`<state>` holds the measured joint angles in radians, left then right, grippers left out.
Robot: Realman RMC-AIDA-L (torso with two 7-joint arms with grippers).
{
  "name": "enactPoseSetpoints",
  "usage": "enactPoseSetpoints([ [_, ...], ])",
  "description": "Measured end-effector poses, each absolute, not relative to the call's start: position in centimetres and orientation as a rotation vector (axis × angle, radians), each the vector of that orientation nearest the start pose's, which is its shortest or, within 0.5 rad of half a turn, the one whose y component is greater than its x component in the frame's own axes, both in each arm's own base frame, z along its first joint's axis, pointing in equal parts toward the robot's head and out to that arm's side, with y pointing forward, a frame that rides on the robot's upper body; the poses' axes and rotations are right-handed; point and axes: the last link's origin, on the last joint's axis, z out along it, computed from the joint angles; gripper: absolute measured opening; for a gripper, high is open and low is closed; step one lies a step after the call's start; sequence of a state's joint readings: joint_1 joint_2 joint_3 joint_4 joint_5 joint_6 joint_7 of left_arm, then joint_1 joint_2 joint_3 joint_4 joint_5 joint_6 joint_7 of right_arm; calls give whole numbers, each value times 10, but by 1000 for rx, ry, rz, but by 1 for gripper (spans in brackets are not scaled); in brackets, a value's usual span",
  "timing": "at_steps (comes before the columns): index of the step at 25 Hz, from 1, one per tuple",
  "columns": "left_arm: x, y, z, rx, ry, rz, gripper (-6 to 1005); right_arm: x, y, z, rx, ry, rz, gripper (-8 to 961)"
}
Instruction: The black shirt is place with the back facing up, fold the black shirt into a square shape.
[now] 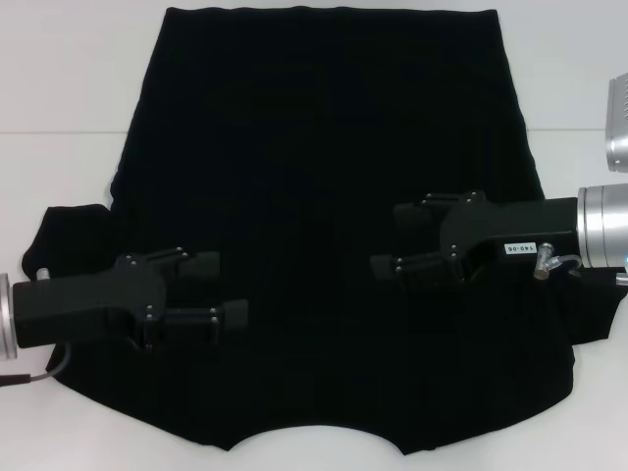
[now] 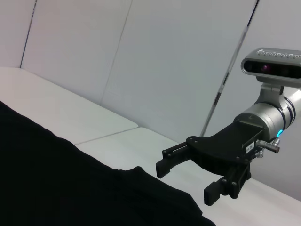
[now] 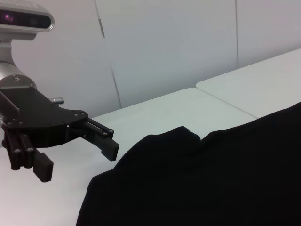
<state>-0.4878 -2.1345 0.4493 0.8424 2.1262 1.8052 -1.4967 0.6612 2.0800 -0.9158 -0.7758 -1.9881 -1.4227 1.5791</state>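
Head view: the black shirt [image 1: 324,196] is lying spread flat on the white table [image 1: 69,69], plain side up, collar edge nearest the robot. The left pincer [image 1: 228,289] is hovering over the shirt's left part, fingers spread, gripping nothing. The right pincer [image 1: 391,240] is hovering over the right part, also spread and empty, pointing toward the left one.

Left wrist view: the right pincer [image 2: 186,181] is hanging above the shirt's edge [image 2: 70,183], fingers apart.

Right wrist view: the left pincer [image 3: 77,160] is hanging spread just beside the shirt's [image 3: 211,179] rumpled edge.
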Motion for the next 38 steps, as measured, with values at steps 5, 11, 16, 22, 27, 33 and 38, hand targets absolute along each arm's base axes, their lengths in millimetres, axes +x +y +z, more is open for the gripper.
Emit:
enactPoseSetpoints([
  [5,-266,301,32,-2705,-739,-815,919,199,377,-10,-2823,509,521,931],
  [11,-267,300,31,-2706,-760,-808,920,199,377,-10,-2819,512,524,931],
  [16,-276,311,38,-2585,-900,-796,920,199,378,-7,-2801,524,547,931],
  [22,-306,323,61,-2324,-1150,-707,917,197,382,-3,-2774,549,576,931],
  [27,-334,323,78,-2159,-1318,-564,911,195,384,-4,-2768,572,583,931],
  [33,-351,323,86,-2048,-1413,-433,904,190,388,-6,-2765,568,581,931],
  [38,-359,328,84,-1991,-1471,-334,898,189,390,-7,-2757,566,578,930],
])
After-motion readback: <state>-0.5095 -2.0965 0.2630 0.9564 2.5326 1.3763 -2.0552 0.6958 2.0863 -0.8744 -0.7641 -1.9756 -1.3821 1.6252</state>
